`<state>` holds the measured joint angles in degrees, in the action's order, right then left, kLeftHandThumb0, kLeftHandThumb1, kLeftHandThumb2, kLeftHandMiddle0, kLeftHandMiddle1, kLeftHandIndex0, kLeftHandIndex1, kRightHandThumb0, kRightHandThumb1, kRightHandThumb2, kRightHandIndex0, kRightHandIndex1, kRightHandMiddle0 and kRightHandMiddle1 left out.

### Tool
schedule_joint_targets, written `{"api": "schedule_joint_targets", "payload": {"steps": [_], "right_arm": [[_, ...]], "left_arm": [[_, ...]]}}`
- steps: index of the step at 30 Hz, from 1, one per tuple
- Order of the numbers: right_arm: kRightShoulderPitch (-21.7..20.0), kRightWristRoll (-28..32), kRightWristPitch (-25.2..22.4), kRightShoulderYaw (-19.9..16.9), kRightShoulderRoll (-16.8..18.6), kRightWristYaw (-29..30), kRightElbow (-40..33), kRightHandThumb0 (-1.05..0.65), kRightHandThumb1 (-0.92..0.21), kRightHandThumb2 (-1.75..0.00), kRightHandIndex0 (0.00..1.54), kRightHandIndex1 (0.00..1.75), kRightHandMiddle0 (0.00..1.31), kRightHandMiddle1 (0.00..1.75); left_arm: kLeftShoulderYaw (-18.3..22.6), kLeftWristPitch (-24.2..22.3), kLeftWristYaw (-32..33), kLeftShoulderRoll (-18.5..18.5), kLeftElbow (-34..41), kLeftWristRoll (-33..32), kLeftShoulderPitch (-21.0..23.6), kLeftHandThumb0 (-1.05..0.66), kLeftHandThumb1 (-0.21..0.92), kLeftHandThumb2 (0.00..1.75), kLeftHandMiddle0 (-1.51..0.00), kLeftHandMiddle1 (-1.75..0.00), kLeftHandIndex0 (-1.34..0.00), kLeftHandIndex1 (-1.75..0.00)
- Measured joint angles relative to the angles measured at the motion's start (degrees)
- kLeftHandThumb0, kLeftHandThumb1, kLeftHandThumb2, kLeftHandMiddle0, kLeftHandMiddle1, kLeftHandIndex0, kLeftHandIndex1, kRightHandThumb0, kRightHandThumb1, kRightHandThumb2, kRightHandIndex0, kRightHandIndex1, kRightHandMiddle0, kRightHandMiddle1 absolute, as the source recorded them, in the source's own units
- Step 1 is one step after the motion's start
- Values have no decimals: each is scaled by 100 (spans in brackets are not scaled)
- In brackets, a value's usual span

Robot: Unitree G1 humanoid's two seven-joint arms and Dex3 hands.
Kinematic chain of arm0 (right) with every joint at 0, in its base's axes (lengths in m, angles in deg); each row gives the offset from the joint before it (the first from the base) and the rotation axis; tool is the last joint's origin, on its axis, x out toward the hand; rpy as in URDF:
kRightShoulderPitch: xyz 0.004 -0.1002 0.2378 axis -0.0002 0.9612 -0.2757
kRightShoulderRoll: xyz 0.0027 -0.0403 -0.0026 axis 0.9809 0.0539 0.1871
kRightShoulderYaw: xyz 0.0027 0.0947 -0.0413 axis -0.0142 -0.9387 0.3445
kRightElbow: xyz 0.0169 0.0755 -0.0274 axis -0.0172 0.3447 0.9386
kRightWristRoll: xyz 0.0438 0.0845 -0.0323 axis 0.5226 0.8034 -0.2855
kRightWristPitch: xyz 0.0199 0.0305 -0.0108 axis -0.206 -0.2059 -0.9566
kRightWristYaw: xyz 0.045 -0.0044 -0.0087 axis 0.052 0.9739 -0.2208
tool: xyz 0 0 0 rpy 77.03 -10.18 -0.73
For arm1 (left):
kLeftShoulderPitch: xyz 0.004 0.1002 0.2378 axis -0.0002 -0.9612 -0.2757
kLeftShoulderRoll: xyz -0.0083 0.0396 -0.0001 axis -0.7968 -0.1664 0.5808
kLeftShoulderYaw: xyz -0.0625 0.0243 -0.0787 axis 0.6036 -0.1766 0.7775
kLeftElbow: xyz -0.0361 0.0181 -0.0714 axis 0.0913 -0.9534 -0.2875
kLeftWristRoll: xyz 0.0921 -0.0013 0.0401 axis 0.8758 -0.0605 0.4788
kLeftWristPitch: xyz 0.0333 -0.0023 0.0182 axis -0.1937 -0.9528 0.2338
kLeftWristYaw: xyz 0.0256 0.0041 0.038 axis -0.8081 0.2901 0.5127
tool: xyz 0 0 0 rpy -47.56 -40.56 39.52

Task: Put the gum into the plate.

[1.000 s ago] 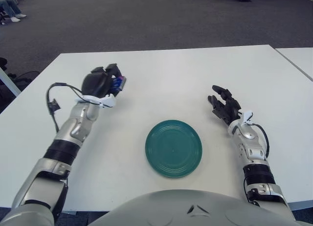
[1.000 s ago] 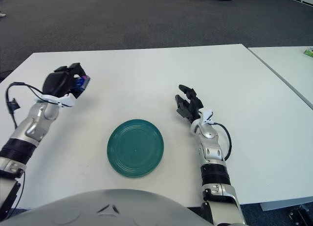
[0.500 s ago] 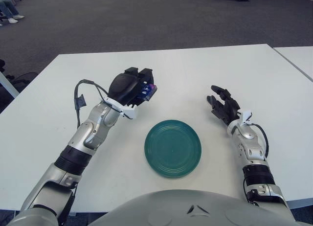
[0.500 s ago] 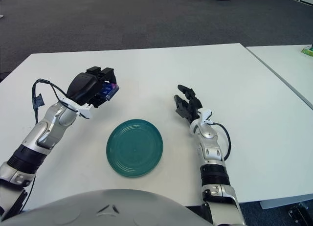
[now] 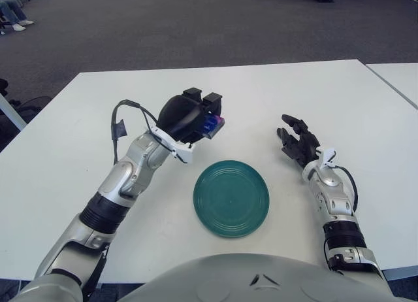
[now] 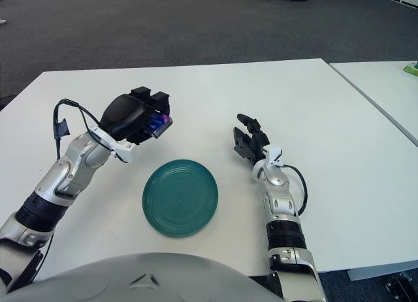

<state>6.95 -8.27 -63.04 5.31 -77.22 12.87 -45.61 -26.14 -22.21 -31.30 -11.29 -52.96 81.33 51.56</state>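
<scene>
One white table (image 5: pixel 261 99), bearing one green plate (image 5: pixel 231 198) near its front edge. One pack of gum (image 5: pixel 211 126), blue and purple, gripped in the curled fingers of the left hand (image 5: pixel 189 117), held above the table just beyond the plate's far-left rim. One right hand (image 5: pixel 299 141), fingers spread and holding nothing, right of the plate.

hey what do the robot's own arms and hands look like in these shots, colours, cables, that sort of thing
Both arms are silver-grey metal with black ribbed bands at the joints. The left hand is black, with a white bracket at the wrist and a loose black cable looping off the forearm. The right hand has black fingers, a white wrist piece and a short black cable curving beside the wrist.
</scene>
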Motion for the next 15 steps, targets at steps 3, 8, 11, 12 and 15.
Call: {"api": "schedule_joint_targets", "payload": {"steps": [3, 8, 11, 12, 15], "right_arm": [[46, -4, 0, 6, 7, 10, -36, -53, -92, -77, 36, 0, 0, 59], [81, -77, -1, 30, 6, 68, -63, -53, -92, -78, 37, 1, 0, 59], [80, -117, -3, 45, 6, 109, -65, -53, -92, -79, 37, 1, 0, 59], [80, -127, -6, 51, 6, 115, -69, -53, -92, -79, 37, 1, 0, 59], [79, -161, -34, 66, 7, 157, -88, -54, -92, -80, 37, 0, 0, 60]], "left_arm": [[-82, 95, -52, 56, 46, 54, 0, -44, 45, 115, -117, -175, -52, -175], [-184, 332, -94, 127, 93, 73, 0, -44, 48, 111, -115, -175, -49, -175], [-275, 425, -162, 199, 124, 80, -3, -43, 49, 110, -113, -175, -49, -175], [-312, 441, -182, 218, 139, 89, -7, -43, 49, 110, -113, -175, -49, -175], [-426, 546, -207, 263, 175, 141, -37, -43, 49, 109, -112, -175, -48, -175]]}}
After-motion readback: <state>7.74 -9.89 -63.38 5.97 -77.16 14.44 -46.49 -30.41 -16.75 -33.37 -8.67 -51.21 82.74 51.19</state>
